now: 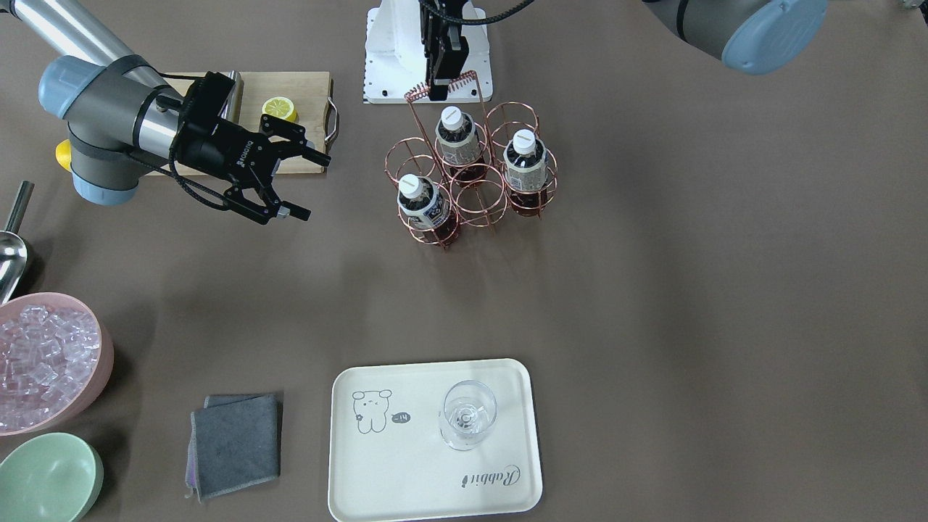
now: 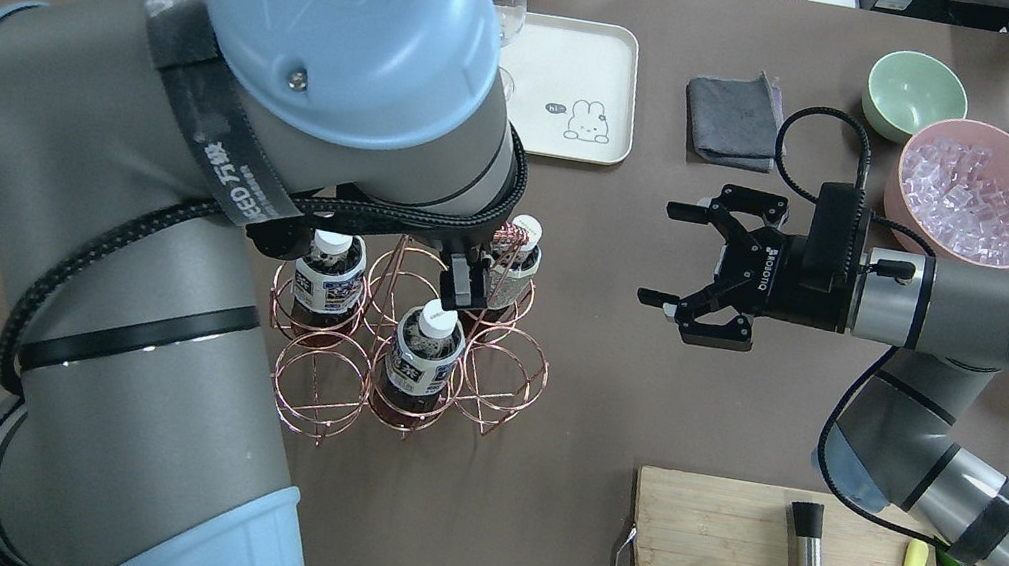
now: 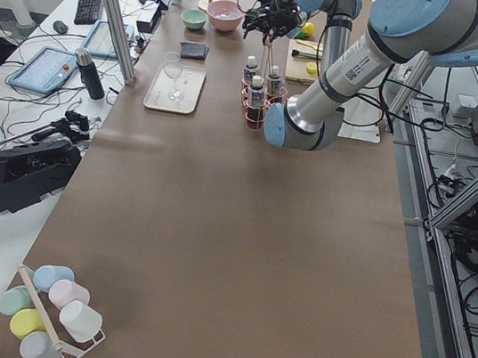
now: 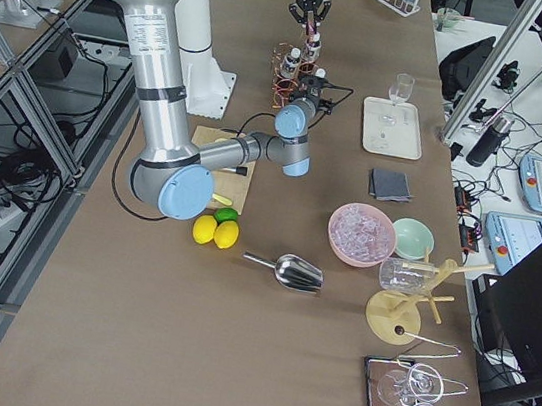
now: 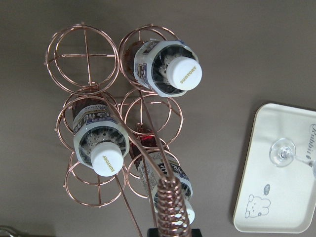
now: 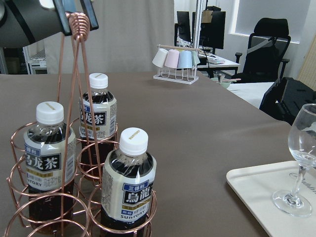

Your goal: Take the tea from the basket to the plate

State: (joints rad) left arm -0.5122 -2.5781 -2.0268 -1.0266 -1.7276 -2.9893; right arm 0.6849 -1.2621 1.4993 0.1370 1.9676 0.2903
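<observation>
**Step in hand: move the basket by its handle.**

1. My left tool [image 1: 439, 91] is clamped on the coiled handle [image 5: 173, 210] of the basket [image 1: 471, 177]. I judge its job is to move the basket, and it should not tilt.
2. My right tool [image 1: 312, 186] has its fingers apart. It hovers beside the basket, touching nothing.
3. Three teas stand in the rings. The nearest tea [image 6: 129, 187] is the natural pick.
4. Later, approach level and close on the body below the cap. Lift straight up until the base clears the ring, keeping away from the handle wires.
5. The plate [image 1: 377, 464] lies well apart, with a glass [image 1: 467, 415] on it. Set the tea on the bare part.

**Limits of view**

- Overhead, my left arm covers much of the basket.
- The left wrist view cuts off the tool, and the coil hides one cap.
- I cannot tell whether the basket's feet touch the tabletop.
</observation>
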